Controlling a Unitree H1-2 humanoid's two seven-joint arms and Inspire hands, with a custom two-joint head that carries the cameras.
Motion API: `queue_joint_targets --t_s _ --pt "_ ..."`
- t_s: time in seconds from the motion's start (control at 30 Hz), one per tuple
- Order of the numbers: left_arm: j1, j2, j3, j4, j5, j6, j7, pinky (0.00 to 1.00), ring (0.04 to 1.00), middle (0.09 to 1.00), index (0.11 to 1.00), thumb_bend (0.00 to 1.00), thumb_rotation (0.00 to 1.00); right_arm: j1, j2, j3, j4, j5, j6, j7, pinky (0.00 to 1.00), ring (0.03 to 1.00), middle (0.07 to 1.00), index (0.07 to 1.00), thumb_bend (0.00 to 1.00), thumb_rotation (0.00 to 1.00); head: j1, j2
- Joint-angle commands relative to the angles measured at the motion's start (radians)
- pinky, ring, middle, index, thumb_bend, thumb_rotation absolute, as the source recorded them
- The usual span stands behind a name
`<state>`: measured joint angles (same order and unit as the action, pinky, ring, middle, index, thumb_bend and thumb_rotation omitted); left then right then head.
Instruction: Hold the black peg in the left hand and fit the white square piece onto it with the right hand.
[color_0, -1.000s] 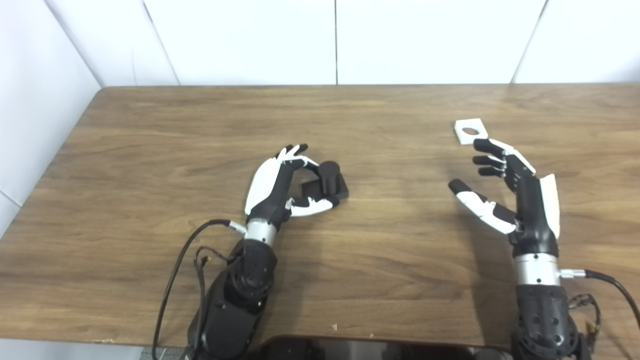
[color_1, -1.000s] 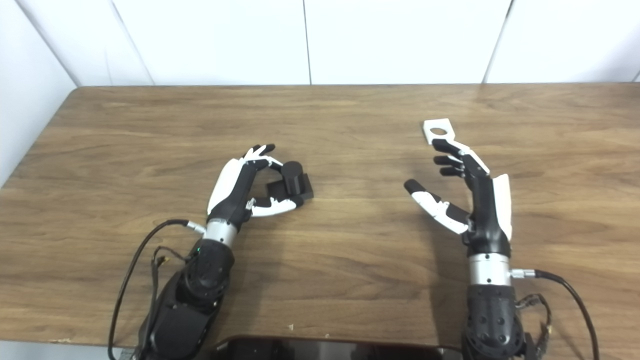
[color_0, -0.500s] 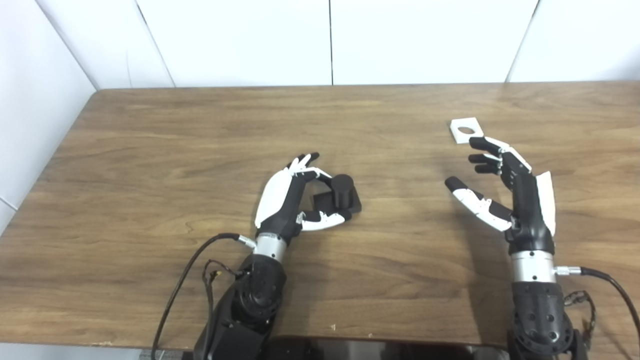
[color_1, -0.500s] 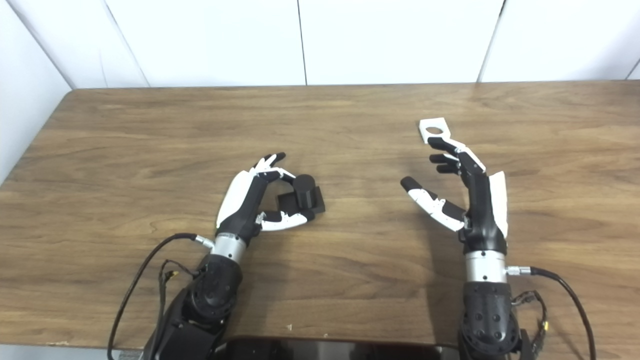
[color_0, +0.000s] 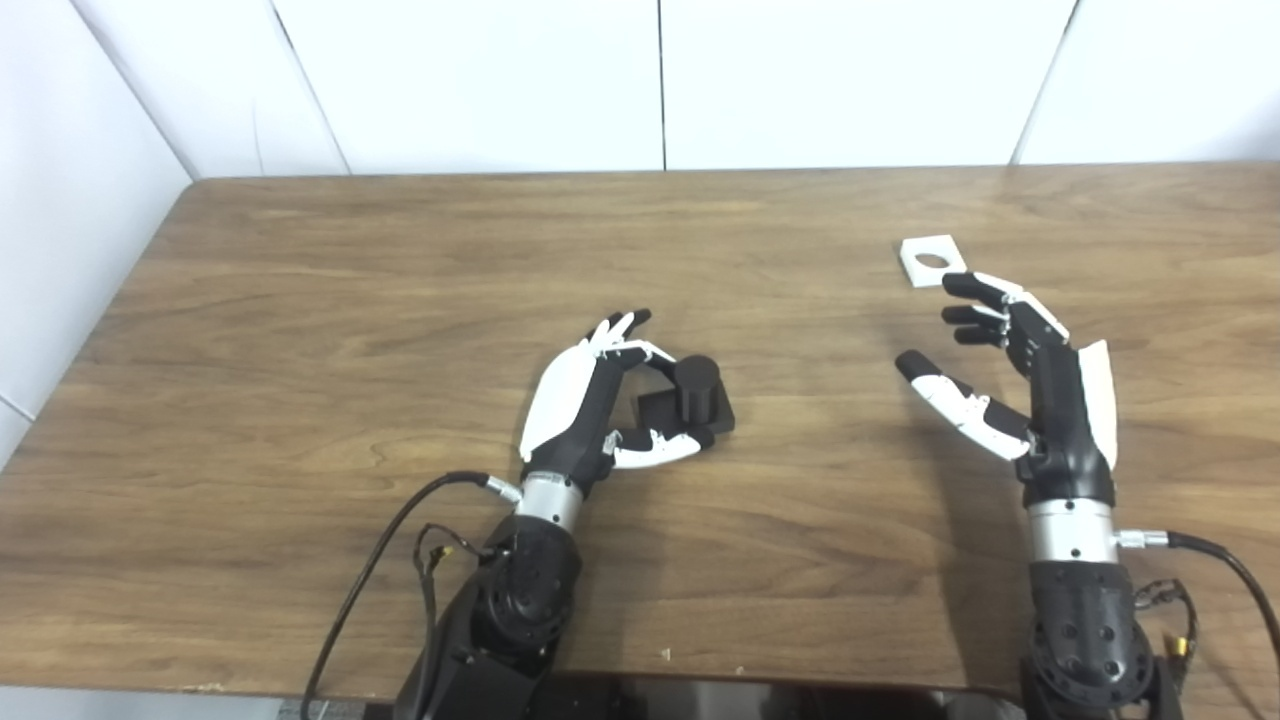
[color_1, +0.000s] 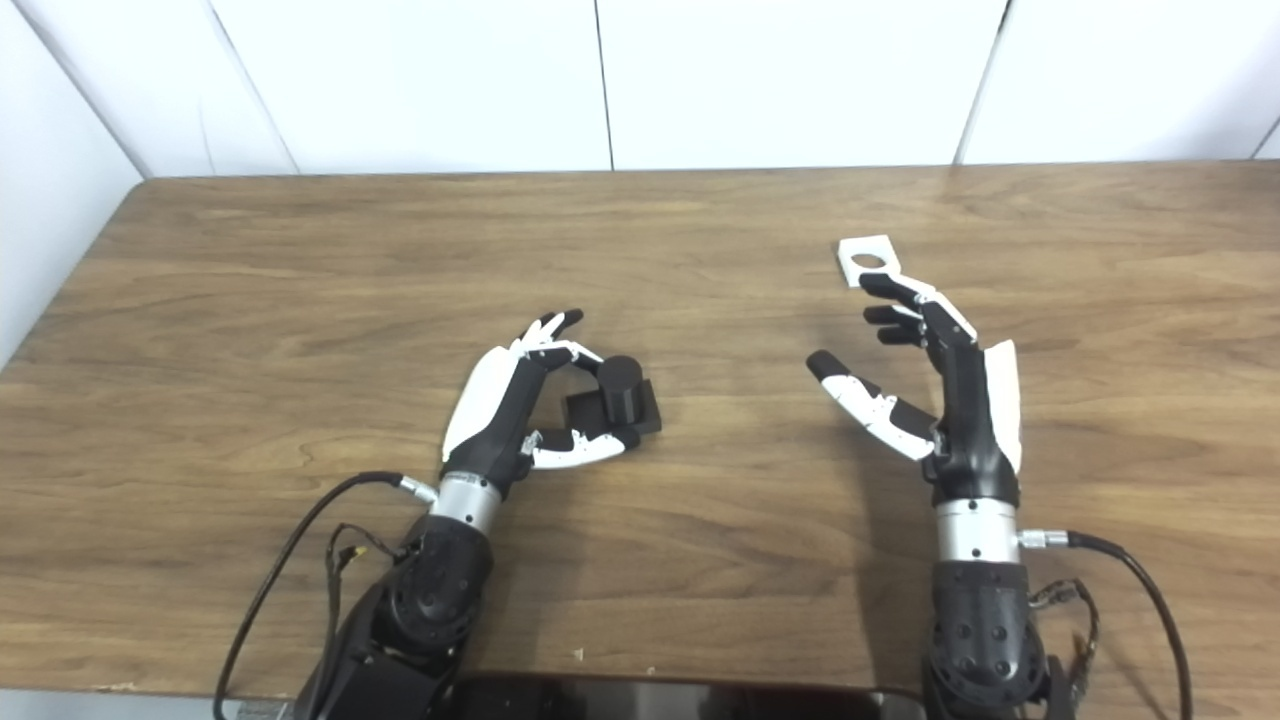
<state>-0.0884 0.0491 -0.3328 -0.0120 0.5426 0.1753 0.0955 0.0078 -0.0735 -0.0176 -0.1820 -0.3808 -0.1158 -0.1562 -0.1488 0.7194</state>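
**Fingers short of the white piece, peg half-circled**

Fingers (color_0: 975, 298) of the right hand (color_0: 1030, 385) are spread wide and hold nothing; the thumb splays out toward 9 o'clock and the rest point up the table toward 11 o'clock. The white square piece (color_0: 932, 261) lies flat on the table (color_0: 400, 280), hole up, just beyond those fingertips at about 11 o'clock from them. From these views I cannot tell whether the topmost fingertip touches its near edge or hangs above it. The piece is square and thin, so it has no long axis to align with; its edges sit slightly turned against the table's far edge.

The left hand (color_0: 585, 400) is curled around the black peg (color_0: 690, 395), a short upright cylinder on a dark square base resting on the table. Fingers arc over its far side and the thumb reaches along the near side of the base, but a gap shows between palm and peg; I judge the peg already held between fingertips and thumb.

The right hand is plainly the nearer one to the white piece, which lies well apart from the peg, at about 2 o'clock from it. The coming move likely calls for a short forward reach at 11 o'clock, then a pinch on a thin edge lying flush with the wood, where slipping is the risk.
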Motion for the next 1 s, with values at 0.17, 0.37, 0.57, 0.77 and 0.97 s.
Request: queue_joint_targets --t_s 0.17,0.37,0.57,0.77,0.97 --pt "0.038 0.012 -0.001 0.020 -0.028 -0.024 -0.047 1.00 1.000 0.950 0.485 0.52 0.09 -0.066 0.004 -0.008 -0.014 -0.039 -0.005 -0.031 0.67 0.725 0.775 0.745 0.61 0.46 -0.117 -0.045" --pt "0.027 -0.004 -0.004 0.038 -0.022 -0.018 -0.043 1.00 1.000 0.941 0.485 0.52 0.08 -0.123 -0.060 -0.045 -0.047 -0.050 0.067 0.007 0.68 0.746 0.786 0.760 0.61 0.47 -0.092 -0.046" --pt "0.024 -0.005 0.003 0.045 -0.027 -0.020 -0.041 1.00 1.000 0.944 0.485 0.52 0.08 -0.224 -0.159 -0.055 -0.040 -0.044 0.142 0.081 0.66 0.769 0.816 0.753 0.64 0.36 -0.087 -0.058" --pt "0.032 0.005 0.022 0.035 -0.033 -0.029 -0.040 1.00 1.000 0.942 0.485 0.52 0.08 -0.349 -0.234 -0.001 0.034 -0.121 0.161 0.117 0.69 0.788 0.832 0.766 0.63 0.38 -0.090 -0.055" --pt "0.043 0.013 0.026 0.026 -0.035 -0.027 -0.045 1.00 1.000 0.944 0.486 0.52 0.08 -0.477 -0.298 0.047 0.131 -0.163 0.164 0.170 0.71 0.830 0.839 0.769 0.65 0.38 -0.088 -0.053"
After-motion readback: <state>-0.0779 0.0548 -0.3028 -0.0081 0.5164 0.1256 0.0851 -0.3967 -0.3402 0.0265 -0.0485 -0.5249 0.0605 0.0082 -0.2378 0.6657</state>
